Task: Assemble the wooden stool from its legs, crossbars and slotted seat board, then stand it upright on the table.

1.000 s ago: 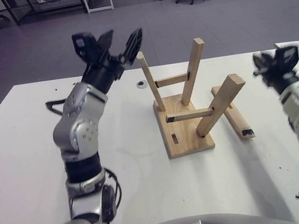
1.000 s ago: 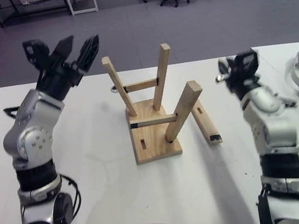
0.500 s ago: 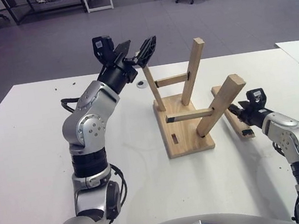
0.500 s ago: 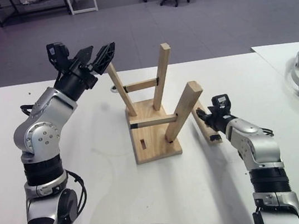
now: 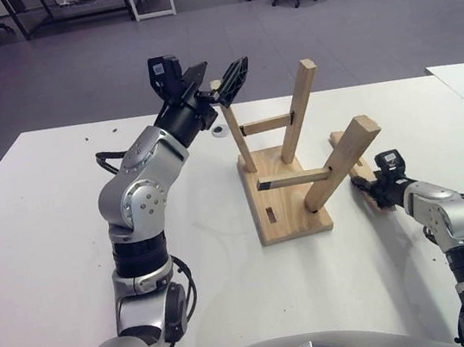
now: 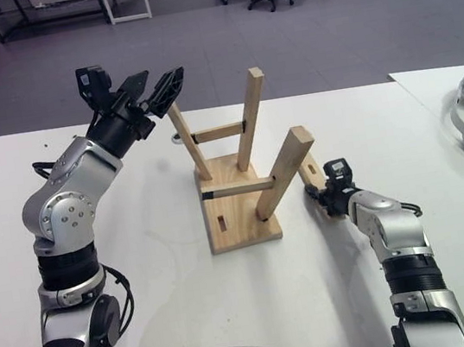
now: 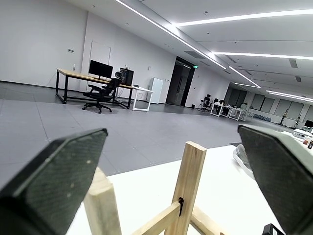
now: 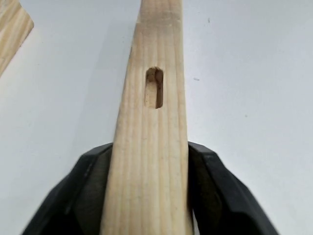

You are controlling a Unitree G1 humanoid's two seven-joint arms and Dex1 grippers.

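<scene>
The half-built stool (image 5: 288,165) stands upside down in the middle of the white tabletop (image 5: 47,219). Its seat board (image 5: 285,209) lies flat, and three legs rise from it: the far left leg (image 5: 235,134), the far right leg (image 5: 300,111) and the near right leg (image 5: 342,163), which leans to the right. One crossbar (image 5: 266,124) joins the two far legs. A second crossbar (image 5: 294,179) runs left from the near right leg across the board. An open slot (image 5: 271,215) shows in the board's near left corner. My left claw (image 5: 224,72) is raised above the far left part of the stool and spread wide. The top of the far left leg sits between its dark pads (image 7: 58,171), nearer to one of them, though I cannot tell whether it touches. My right claw (image 5: 374,191) is low on the tabletop just right of the seat board, closed around the near end of the loose leg (image 8: 152,49). That leg lies flat and runs away toward the far side. A narrow mortise (image 8: 155,87) in its upper face shows just beyond my fingers (image 8: 93,186).
</scene>
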